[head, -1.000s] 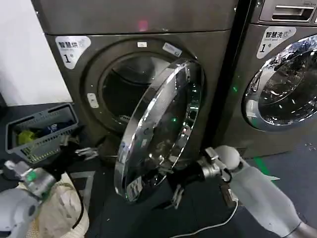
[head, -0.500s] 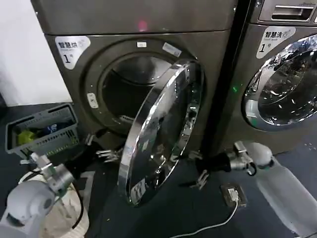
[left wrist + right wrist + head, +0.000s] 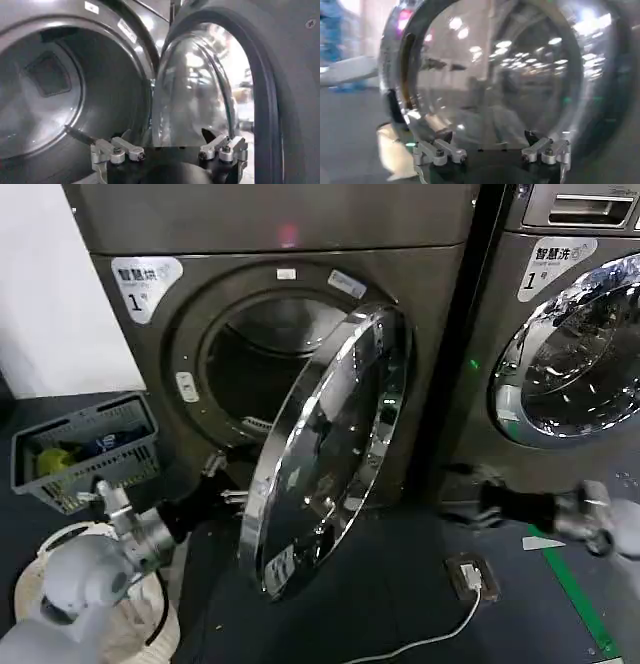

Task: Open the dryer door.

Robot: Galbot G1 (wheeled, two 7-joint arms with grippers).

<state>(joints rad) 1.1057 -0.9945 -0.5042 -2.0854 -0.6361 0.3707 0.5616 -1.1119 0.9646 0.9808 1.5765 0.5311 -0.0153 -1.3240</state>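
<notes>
The bronze-grey dryer's large round chrome-ringed door [image 3: 325, 449] stands half open as the left end effector [image 3: 222, 482], fingers spread and empty behind its lower edge, should press outward steadily; the right end effector [image 3: 490, 147], also open and empty, waits nearby.

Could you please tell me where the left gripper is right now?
In the head view the left gripper sits low on the left, open, at the inner edge of the half-open chrome-ringed round dryer door.
</notes>
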